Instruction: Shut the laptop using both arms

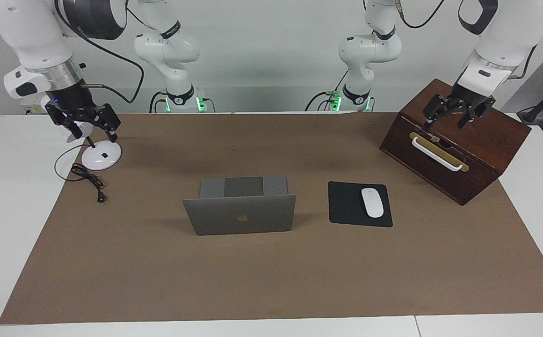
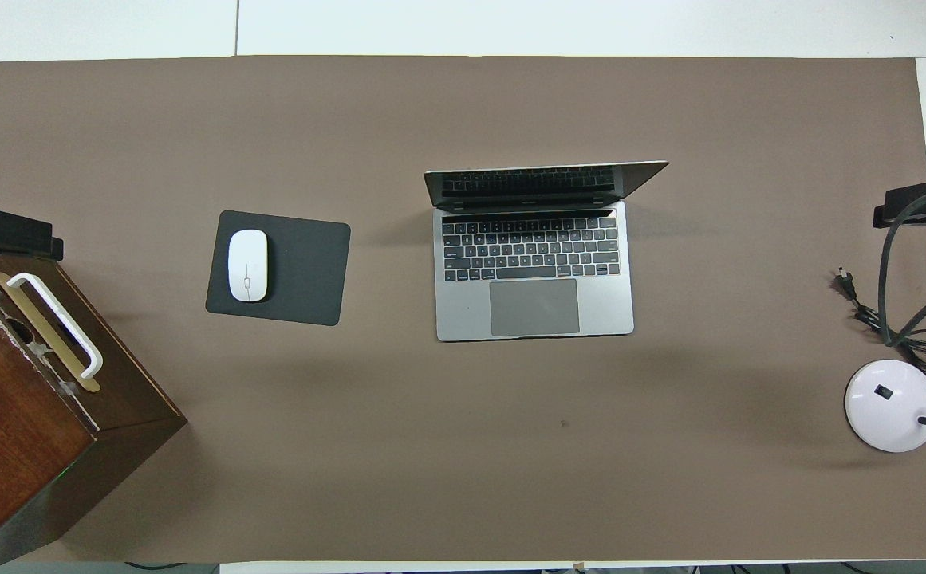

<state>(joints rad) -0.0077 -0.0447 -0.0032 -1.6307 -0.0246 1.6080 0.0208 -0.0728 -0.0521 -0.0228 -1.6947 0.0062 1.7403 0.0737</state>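
Observation:
The silver-grey laptop (image 1: 241, 220) stands open in the middle of the brown mat, its lid with the dark apple logo upright; the keyboard shows in the overhead view (image 2: 534, 279). My right gripper (image 1: 89, 125) hangs open and empty over the white lamp base at the right arm's end of the table; its tip shows in the overhead view (image 2: 921, 203). My left gripper (image 1: 452, 117) hangs open and empty over the wooden box at the left arm's end; its tip shows in the overhead view (image 2: 6, 233). Both are well apart from the laptop.
A black mouse pad (image 1: 348, 206) with a white mouse (image 1: 372, 202) lies beside the laptop toward the left arm's end. A dark wooden box (image 1: 458, 145) with a white handle stands at that end. A white lamp base (image 1: 101, 157) with a black cable (image 1: 89, 180) is at the right arm's end.

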